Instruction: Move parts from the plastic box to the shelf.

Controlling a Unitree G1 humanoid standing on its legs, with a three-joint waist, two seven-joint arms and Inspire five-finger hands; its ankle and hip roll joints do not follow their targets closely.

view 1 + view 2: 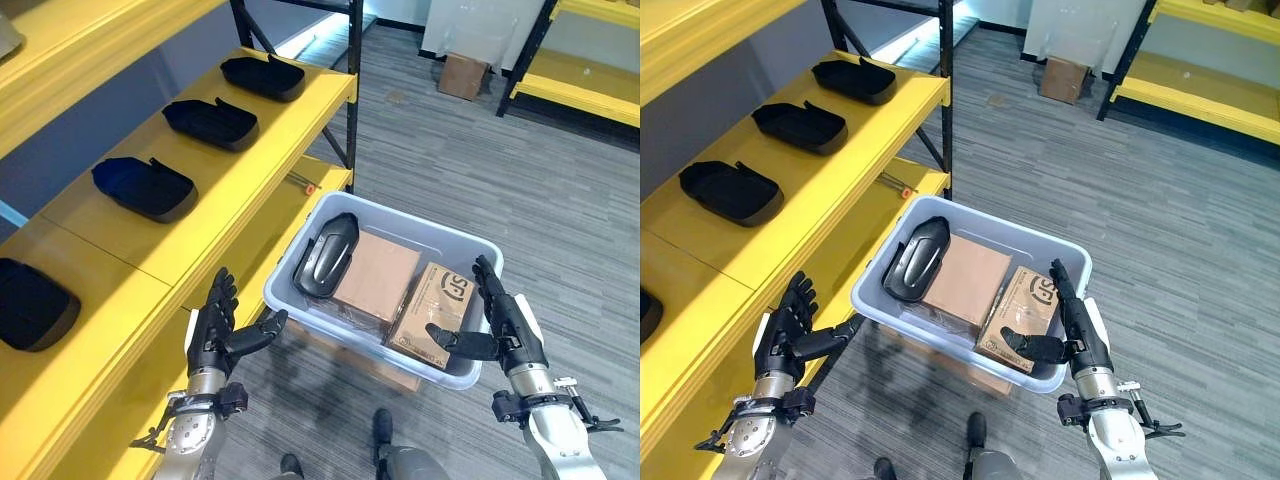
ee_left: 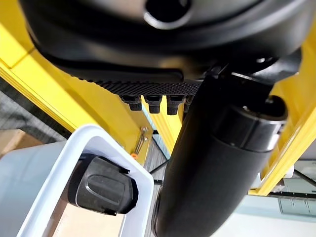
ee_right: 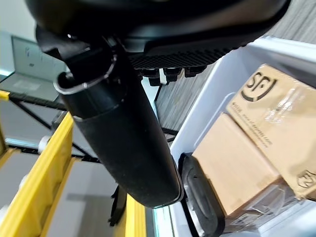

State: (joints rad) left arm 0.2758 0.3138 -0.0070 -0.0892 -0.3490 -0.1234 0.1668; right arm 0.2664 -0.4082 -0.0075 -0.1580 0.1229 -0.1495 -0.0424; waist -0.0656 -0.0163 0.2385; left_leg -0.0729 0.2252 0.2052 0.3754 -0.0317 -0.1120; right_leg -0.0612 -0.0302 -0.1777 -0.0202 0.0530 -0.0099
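Grey striped flooring is seen stretching away to the right of the plastic box, with a second yellow rack and a small cardboard box on the floor close together at the far side. A little open floor is left between them.

To the left, a yellow shelf is carried on a black upright post. Three black parts are laid in a row along it, and a fourth dark part is seen at the near end; bare yellow board is left between them. A lower yellow board runs just beside the box's left rim.

Inside the box one black part is laid along the left wall, touching a plain brown carton; a printed carton wrapped in clear film lies beside it to the right.

The left hand is held outside the box's near-left corner, fingers straight and spread, thumb pointed toward the wall, nothing grasped. The right hand is held at the near-right rim, fingers straight, thumb reaching over the printed carton, nothing gripped.
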